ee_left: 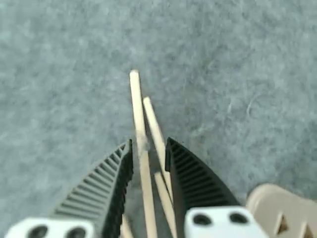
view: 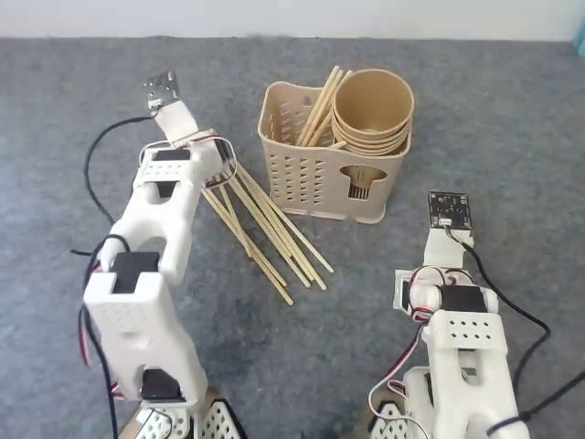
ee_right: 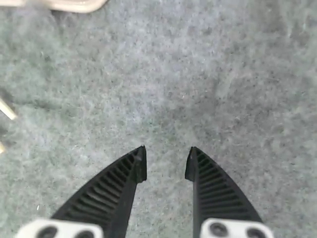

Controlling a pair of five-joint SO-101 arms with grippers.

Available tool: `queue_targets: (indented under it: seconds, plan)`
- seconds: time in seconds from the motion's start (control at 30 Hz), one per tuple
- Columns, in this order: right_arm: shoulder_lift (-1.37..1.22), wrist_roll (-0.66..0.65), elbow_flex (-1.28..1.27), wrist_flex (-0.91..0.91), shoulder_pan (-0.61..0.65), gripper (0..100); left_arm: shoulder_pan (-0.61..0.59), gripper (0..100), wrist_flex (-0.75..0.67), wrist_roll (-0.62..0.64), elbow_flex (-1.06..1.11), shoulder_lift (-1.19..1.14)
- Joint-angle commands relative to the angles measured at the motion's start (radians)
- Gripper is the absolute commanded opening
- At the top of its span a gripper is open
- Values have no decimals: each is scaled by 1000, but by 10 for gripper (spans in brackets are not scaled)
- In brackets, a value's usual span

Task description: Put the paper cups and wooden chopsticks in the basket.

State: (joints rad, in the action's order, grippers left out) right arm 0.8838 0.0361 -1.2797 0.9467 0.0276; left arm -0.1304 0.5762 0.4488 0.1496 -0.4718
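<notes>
A beige slotted basket [view: 311, 174] stands on the grey carpet and holds a stack of brown paper cups [view: 373, 110] and a few wooden chopsticks [view: 322, 101]. Several more chopsticks [view: 274, 233] lie fanned on the carpet just left of the basket. My left gripper [ee_left: 148, 148] sits over the far end of that fan, its fingers parted around a pair of chopsticks [ee_left: 140, 114] that run between them. My right gripper [ee_right: 166, 163] hovers open above bare carpet in front of the basket, with nothing between its fingers.
The left arm [view: 151, 247] stretches along the left side of the chopstick fan. The right arm [view: 462, 320] sits at the near right. A corner of the basket [ee_left: 282, 208] is close beside the left gripper. Carpet stretches to the right of the basket.
</notes>
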Motion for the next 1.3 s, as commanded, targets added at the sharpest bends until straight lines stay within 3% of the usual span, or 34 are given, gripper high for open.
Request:
queue_targets:
  seconds: [0.0, 0.4, 0.47, 0.6, 0.97, 1.13, 1.27]
  plan:
    - [18, -15, 8, 7, -2, 136, -12, 102, 11, 6, -140, -71]
    - [18, -15, 8, 7, -2, 136, -31, 78, 384, 5, -657, -394]
    - [18, -15, 8, 7, -2, 136, -31, 13, 442, 3, -713, -414]
    - [18, -15, 8, 7, -2, 136, -26, 12, 516, 3, -753, -422]
    - [18, -15, 6, 7, -2, 136, -23, 11, 624, 3, -699, -198]
    - [18, -48, 3, 8, 1, 136, -28, 11, 589, 2, -483, 43]
    - [18, -77, 5, 30, 4, 136, -31, 11, 477, -5, -220, 308]
